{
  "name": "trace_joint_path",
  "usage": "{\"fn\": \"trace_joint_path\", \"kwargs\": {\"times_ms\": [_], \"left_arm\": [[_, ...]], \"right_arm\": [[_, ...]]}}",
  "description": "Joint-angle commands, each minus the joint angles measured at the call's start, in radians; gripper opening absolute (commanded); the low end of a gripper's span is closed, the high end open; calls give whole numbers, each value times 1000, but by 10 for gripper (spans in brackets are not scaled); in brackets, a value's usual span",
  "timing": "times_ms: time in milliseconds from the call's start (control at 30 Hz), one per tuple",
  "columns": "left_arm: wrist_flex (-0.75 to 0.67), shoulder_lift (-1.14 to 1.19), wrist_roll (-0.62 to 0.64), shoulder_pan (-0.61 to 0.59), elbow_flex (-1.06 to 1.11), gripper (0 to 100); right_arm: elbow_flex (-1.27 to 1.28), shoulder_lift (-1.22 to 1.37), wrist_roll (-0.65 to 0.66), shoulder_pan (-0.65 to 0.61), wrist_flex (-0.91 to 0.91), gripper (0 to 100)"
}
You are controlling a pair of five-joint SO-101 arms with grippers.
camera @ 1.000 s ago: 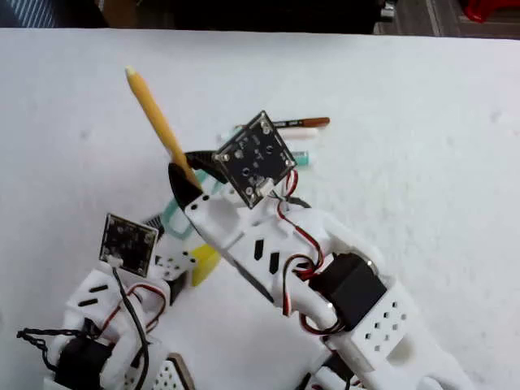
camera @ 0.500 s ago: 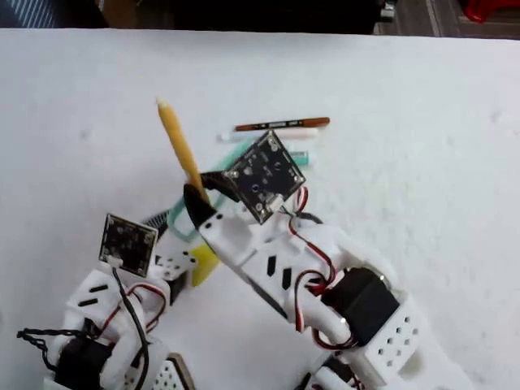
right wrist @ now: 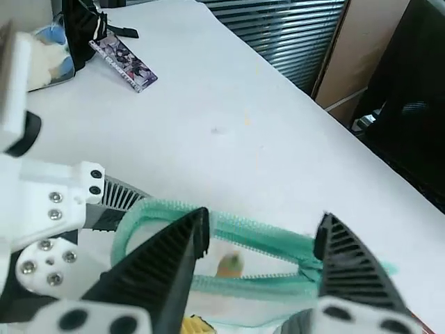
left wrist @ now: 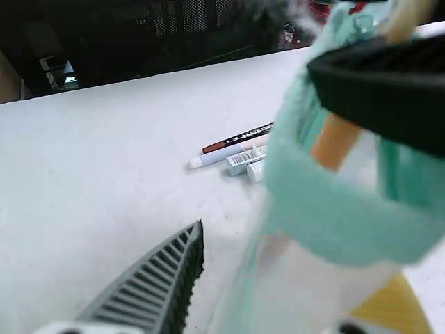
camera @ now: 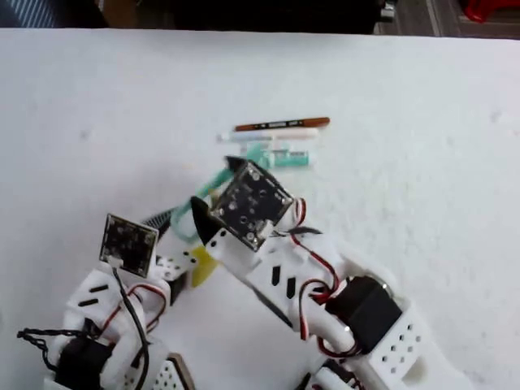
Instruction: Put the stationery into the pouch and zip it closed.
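A clear pouch with a teal zip rim (camera: 183, 223) stands open near the table's front left, with its rim (left wrist: 334, 216) raised. My left gripper (camera: 172, 248) is shut on the pouch, its ribbed finger (left wrist: 156, 289) against the pouch side. Directly over the mouth (right wrist: 243, 233) hovers my right gripper (right wrist: 264, 216), open. The yellow pencil (left wrist: 334, 142) stands inside the pouch, one end (right wrist: 229, 263) showing below the spread fingers. A brown pen (camera: 282, 124), a white pen (camera: 268, 136) and teal-labelled erasers (camera: 284, 156) lie on the table just beyond.
A yellow piece (camera: 203, 264) sits at the pouch's base by the left gripper. A printed card (right wrist: 128, 61) and a dark object lie near a far table corner. The white table (camera: 422, 162) is open on the right and at the back.
The right arm swung down and back over the pouch. The yellow pencil, which stuck up above the table, has gone down into the pouch, and the right gripper now stands open.
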Motion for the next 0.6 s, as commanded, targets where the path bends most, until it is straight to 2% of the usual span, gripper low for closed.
{"fn": "trace_joint_path", "kwargs": {"times_ms": [0, 233, 567], "left_arm": [[-26, 1, 6, -10, -8, 324], [-26, 1, 0, -10, -8, 301], [-48, 1, -2, -10, -2, 212]], "right_arm": [[-68, -1, -2, 4, 15, 255], [-183, -1, -2, 41, 47, 255], [-244, 96, -3, 483, -54, 255]]}}
